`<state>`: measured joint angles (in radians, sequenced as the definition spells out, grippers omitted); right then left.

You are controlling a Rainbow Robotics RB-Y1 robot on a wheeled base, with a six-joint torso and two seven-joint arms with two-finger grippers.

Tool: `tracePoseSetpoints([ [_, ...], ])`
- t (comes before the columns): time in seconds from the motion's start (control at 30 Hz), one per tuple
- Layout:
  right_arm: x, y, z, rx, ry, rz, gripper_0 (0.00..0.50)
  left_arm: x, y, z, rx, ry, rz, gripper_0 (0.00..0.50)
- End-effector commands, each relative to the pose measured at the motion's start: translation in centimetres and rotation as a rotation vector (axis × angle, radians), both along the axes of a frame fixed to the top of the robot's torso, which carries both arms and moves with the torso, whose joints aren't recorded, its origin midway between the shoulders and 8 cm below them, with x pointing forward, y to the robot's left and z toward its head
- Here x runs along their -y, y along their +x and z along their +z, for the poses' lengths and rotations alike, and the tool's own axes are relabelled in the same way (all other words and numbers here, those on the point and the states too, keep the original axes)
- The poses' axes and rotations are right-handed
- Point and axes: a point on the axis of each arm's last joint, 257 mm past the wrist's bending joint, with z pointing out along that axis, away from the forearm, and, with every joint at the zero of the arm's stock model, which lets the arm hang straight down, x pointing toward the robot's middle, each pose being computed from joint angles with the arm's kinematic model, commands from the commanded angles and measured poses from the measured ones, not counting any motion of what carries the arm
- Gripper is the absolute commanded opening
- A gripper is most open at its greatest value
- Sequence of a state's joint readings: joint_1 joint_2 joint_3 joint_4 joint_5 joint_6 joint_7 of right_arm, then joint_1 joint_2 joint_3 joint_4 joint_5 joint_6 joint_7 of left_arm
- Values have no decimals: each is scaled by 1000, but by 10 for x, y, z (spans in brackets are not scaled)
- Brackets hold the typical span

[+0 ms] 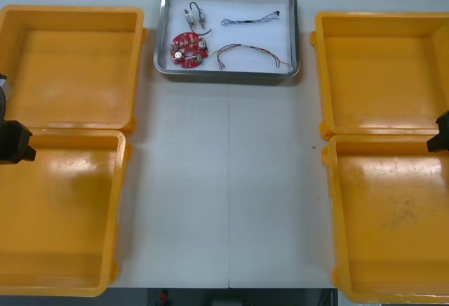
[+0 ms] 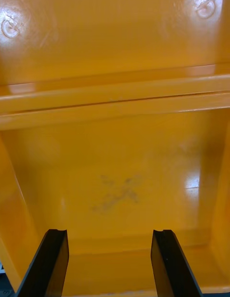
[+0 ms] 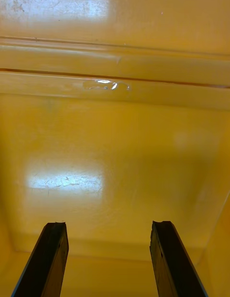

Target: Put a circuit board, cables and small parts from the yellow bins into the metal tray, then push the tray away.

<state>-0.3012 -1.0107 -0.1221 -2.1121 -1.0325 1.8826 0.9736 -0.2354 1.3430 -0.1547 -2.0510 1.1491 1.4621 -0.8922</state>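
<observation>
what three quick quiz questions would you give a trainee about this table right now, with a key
1. True or false: the round red circuit board lies in the metal tray.
2. Fill in: the tray holds ___ cables, along with the small metal parts.
3. Pick one: the left gripper, over the near left yellow bin, is A open, B shut on a cable, C shut on nothing.

Key: 1 true. 2 two. 3 A; the right gripper, over the near right yellow bin, is open too.
</observation>
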Motion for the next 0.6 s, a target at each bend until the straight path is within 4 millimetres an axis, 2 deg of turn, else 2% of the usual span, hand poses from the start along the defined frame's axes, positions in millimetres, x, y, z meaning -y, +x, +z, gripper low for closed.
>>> tracePoseSetpoints([
  [0.03, 0, 3, 3, 57, 5, 10, 500, -11, 1, 16, 18, 55, -44, 500],
  [0.37, 4, 5, -6, 68, -11, 33, 500, -11, 1, 16, 18, 55, -44, 500],
  [0.6, 15, 7, -10, 82, -34, 91, 500, -11, 1, 16, 18, 55, -44, 500],
])
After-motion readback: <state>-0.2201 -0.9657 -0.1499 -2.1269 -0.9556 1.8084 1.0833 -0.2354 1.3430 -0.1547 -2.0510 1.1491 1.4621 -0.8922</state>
